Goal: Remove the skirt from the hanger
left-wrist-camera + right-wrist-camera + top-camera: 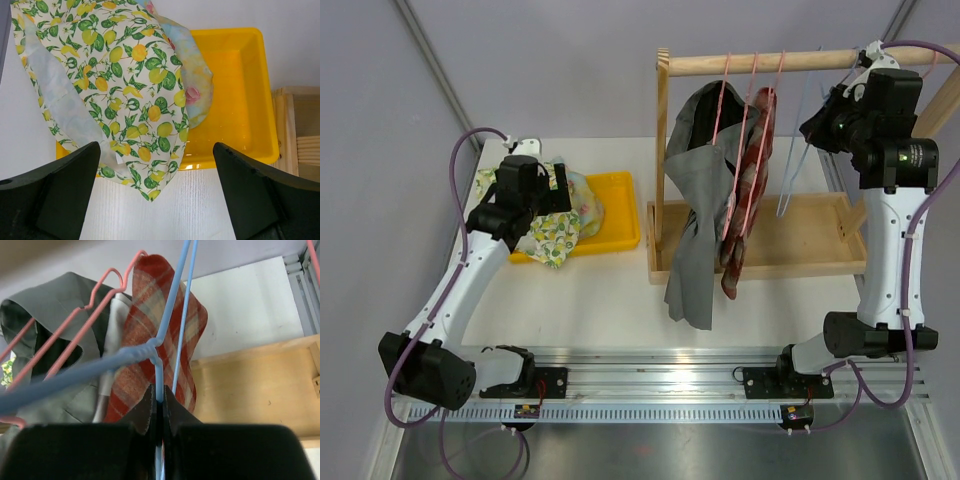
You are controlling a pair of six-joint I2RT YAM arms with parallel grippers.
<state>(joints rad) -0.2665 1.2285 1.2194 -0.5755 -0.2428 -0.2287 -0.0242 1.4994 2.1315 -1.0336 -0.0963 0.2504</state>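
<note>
The left pincer (154, 155) stands spread wide, with nothing between its two dark fingers (60, 195). Directly under it and a little beyond the fingertips lies the skirt (125, 75), white cloth printed with lemons and green leaves. The skirt is not on any hanger. Its farther part rests in the yellow tray (240, 75), on top of a pale blue cloth with pink flowers (197, 85). Its nearer corner hangs over the tray's rim and touches the white tabletop (175, 210) between the fingers. The pincer does not touch the skirt.

The right pincer (159, 405) is pressed together and pinches the thin wire of a blue hanger (150, 349), just below the place where the wire is twisted. This hanger carries no garment. The pincer is high, close to the rail of the wooden rack (800, 62). Beyond it and to its left, a red checked garment (150, 300) hangs from the same rail, and farther left a grey garment (45, 305). The rack's wooden base (250, 390) is below the pincer.
</note>
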